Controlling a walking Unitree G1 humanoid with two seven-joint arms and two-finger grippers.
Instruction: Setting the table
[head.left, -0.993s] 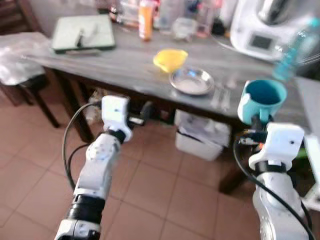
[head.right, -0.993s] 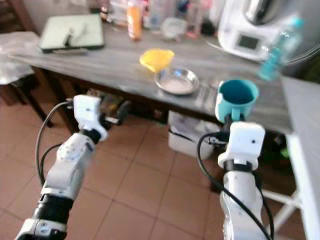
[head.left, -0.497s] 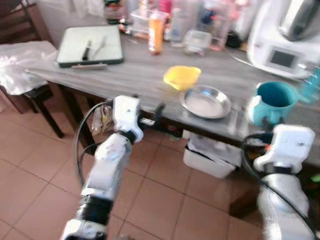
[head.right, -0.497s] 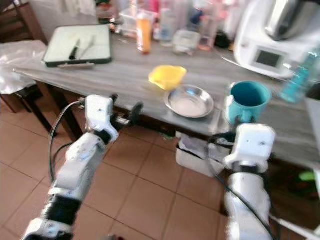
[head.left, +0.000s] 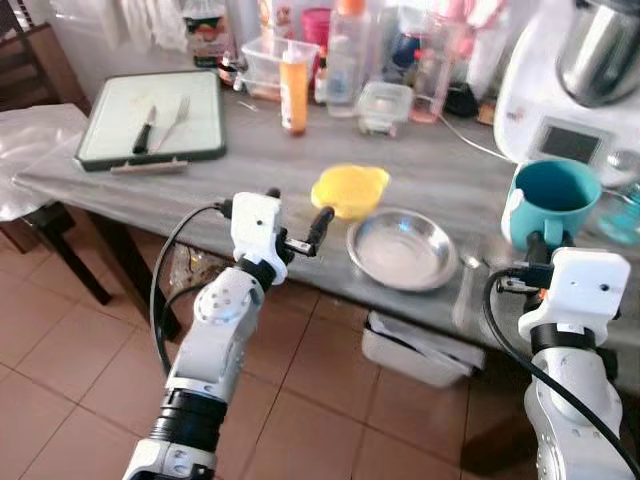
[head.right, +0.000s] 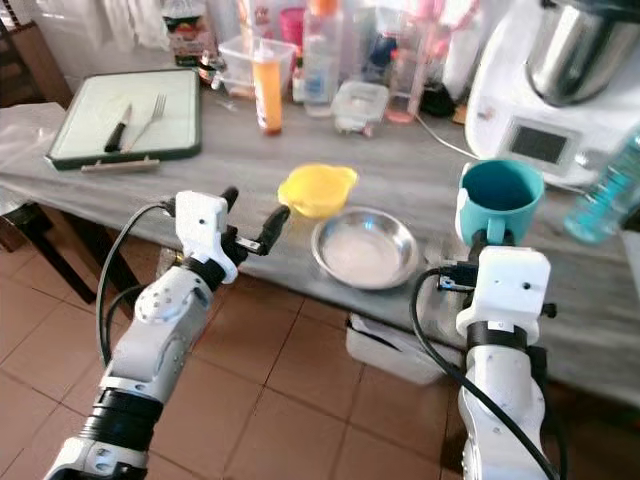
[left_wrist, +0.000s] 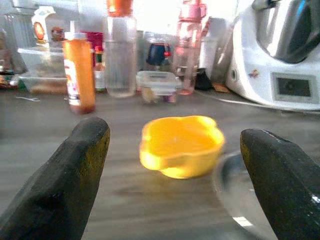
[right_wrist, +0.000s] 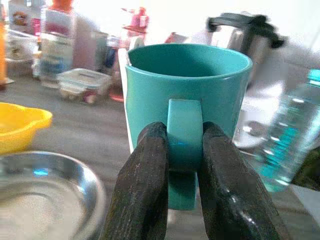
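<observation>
My right gripper (right_wrist: 182, 165) is shut on the handle of a teal mug (head.left: 548, 200), held upright over the near right part of the grey table (head.left: 200, 180). A steel plate (head.left: 403, 248) lies on the table left of the mug, and a yellow bowl (head.left: 350, 190) sits just behind the plate's left side. My left gripper (head.left: 297, 215) is open at the table's near edge, pointing at the yellow bowl (left_wrist: 181, 145) from a short distance. On a green-rimmed board (head.left: 150, 115) at the far left lie a knife (head.left: 143, 130) and a fork (head.left: 177, 115).
Bottles, an orange bottle (head.left: 293, 90) and plastic boxes crowd the table's back edge. A white kitchen machine (head.left: 575, 90) stands at the back right, with a blue water bottle (head.right: 610, 190) beside it. A white bin (head.left: 420, 345) sits under the table on the tiled floor.
The camera has come closer to the table and the view has sharpened. My left gripper has moved forward, closer to the yellow bowl. The mug stays in my right gripper.
</observation>
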